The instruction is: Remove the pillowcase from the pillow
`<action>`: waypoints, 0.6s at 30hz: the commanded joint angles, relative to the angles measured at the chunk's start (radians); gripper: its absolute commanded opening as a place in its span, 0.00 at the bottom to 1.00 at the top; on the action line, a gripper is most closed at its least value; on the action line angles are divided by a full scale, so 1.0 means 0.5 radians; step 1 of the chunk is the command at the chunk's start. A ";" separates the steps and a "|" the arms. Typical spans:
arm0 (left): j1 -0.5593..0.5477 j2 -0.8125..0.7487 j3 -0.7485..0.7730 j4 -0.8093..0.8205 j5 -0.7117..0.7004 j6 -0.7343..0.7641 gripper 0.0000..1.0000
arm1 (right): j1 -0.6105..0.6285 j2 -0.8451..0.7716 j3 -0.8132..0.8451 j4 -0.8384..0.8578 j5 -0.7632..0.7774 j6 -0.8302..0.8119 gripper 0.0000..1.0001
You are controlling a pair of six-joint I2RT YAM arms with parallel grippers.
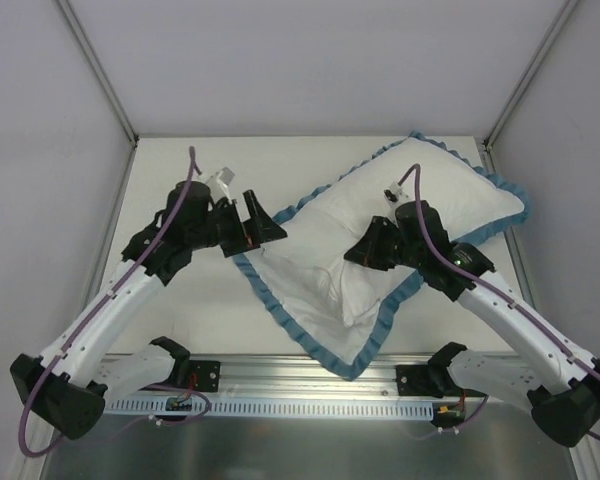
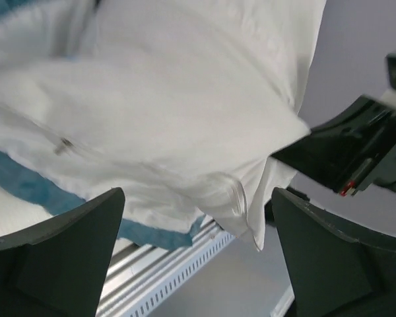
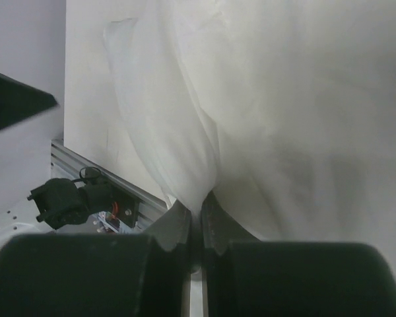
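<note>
Pillow (image 1: 450,200) not yet out of pillowcase (image 1: 380,332). My right claw (image 1: 365,250) pinches its white lining; left claw (image 1: 265,222) gapes empty.

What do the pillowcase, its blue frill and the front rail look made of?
Pillowcase: thin woven cloth, matte white inside, creasing softly. Frill: gathered blue-green cloth, probably similar. Rail: apparently bare metal, perhaps aluminium, silvery with a row of slots.

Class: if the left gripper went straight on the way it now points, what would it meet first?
Most likely the pillowcase, its white inside near the teal ruffle. The left gripper stands open facing that cloth; depth is unclear.
</note>
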 commanded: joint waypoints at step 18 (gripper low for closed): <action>-0.187 0.235 -0.269 0.308 -0.267 -0.536 0.99 | 0.234 0.382 0.260 0.539 -0.046 0.150 0.01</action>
